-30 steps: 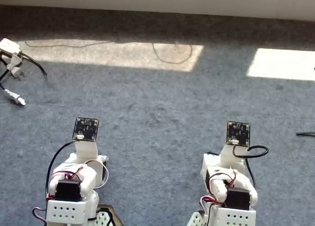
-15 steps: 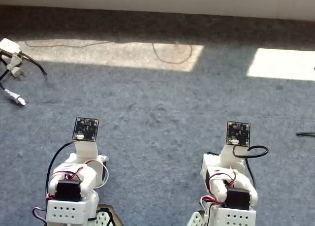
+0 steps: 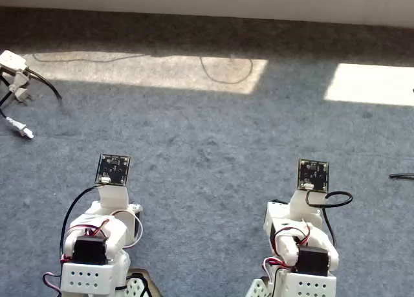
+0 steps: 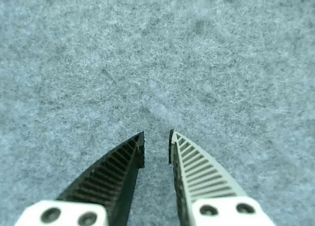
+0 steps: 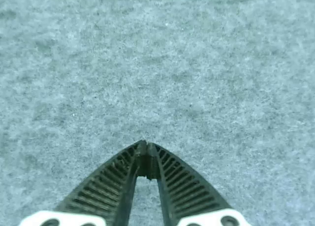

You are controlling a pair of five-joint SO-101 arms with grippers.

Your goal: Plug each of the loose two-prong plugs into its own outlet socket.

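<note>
Status, judged from the layout: at the very start, with no insertion carried out as far as visible.

Far left edge of the grey carpeted surface (image 3: 194, 148): white block-shaped outlet socket (image 3: 13, 62), with black cords trailing from it. Just beside it, small white two-prong plug (image 3: 21, 94) on a black cord; seated or loose, too small to tell. Near it, toward the arms, second white two-prong plug (image 3: 23, 132), lying loose on the surface and apart from the socket.

Left white arm (image 3: 100, 245): at the near edge, well apart from socket and plugs. Left tool (image 4: 156, 140): parted by a narrow gap, gripping nothing, over bare carpet.

Far side, between the arms: thin grey cable loop (image 3: 226, 74).

Right white arm (image 3: 301, 248): at the near edge. Right tool (image 5: 146, 146): closed tip to tip, gripping nothing, over bare carpet.

Right edge: black cable end (image 3: 401, 176).

Remaining, as a judgement: approach, grasp and insertion for each loose plug.

Count: outlet sockets, one; plugs made out, two; arms, two; tools, two; cable loops, one; black cable ends, one.
</note>
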